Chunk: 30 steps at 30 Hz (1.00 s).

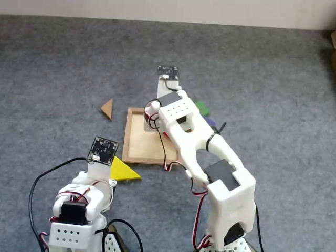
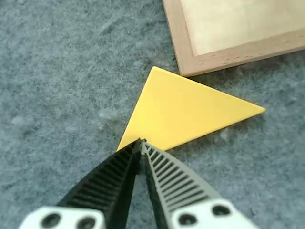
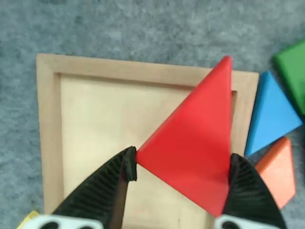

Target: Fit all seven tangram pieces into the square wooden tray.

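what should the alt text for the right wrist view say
The right gripper holds a red triangle between its fingers over the square wooden tray, with one corner of the triangle crossing the tray's rim. Beside the tray, on grey carpet, lie a blue triangle, an orange piece and a green piece.

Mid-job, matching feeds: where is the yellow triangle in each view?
High view: yellow triangle lying just off the wooden tray's lower-left corner.
Left wrist view: yellow triangle just beyond the tips of the shut left hand, beside a wooden tray corner.
Right wrist view: a sliver of the yellow triangle outside a wooden tray corner, by the right hand gripping the red triangle.
Shared landmark: the wooden tray.
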{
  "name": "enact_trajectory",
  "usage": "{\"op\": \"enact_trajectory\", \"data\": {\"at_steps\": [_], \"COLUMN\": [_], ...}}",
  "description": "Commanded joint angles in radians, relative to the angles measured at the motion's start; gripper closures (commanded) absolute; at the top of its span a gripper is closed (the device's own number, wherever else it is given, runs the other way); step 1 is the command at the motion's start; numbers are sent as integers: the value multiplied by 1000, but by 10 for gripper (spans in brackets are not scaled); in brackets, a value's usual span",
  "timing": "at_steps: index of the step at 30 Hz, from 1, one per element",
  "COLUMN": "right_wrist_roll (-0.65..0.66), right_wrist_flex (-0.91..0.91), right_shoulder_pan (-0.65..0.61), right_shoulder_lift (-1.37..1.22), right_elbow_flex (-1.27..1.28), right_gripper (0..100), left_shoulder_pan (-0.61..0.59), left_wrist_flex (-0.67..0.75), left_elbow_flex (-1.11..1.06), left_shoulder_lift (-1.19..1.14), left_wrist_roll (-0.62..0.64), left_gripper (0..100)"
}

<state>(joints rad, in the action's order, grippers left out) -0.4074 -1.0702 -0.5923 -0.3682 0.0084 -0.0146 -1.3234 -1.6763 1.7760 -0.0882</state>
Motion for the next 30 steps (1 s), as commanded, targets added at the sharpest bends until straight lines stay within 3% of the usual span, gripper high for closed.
{"op": "enact_trajectory", "data": {"at_steps": [1,4,10,17,22,24,27,30], "right_wrist_roll": [-38,-52,-52,-28,147,227,448,535], "right_wrist_flex": [-18,-18,-93,-358,-504,-510,-506,-443], "right_shoulder_pan": [-12,-12,-28,-18,35,67,104,117], "right_shoulder_lift": [24,24,27,25,25,25,19,18], "right_elbow_flex": [-59,-59,-65,-288,-447,-479,-446,-364], "right_gripper": [770,744,580,580,683,733,848,953], "left_shoulder_pan": [-10,-10,-10,-10,-10,-10,-10,-10], "left_wrist_flex": [-3,-3,-3,-3,-3,-3,-3,-3], "left_elbow_flex": [-21,-21,-21,-21,-21,-21,-21,-21], "left_shoulder_lift": [51,51,51,51,51,51,51,51], "left_wrist_roll": [-9,-9,-9,-9,-9,-9,-9,-9], "left_gripper": [994,994,994,994,994,994,994,994]}}
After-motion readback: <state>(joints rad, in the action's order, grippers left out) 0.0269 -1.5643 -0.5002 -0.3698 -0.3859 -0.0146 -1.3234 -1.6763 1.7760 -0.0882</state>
